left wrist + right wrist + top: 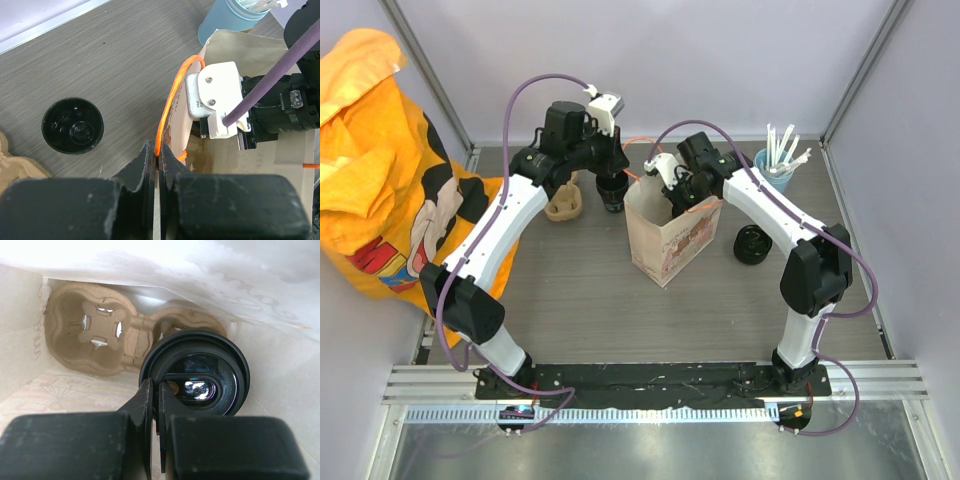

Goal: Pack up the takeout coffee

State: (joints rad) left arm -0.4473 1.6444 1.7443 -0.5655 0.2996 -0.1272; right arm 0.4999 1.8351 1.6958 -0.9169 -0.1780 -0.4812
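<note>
A takeout coffee, a black cup with a black lid, is inside the paper bag, over the right pocket of a brown pulp carrier lying on the bag's floor. My right gripper reaches down into the bag and is shut on the left rim of the cup's lid. From above, the bag's mouth hides its fingertips. My left gripper is shut on the bag's orange handle at the bag's left top edge. Another black cup, without a lid, stands on the table just left of the bag.
A third black cup stands to the right of the bag. A second pulp carrier lies left of the cup by the bag. The light-blue cup of straws is at the back right. Orange cloth covers the far left.
</note>
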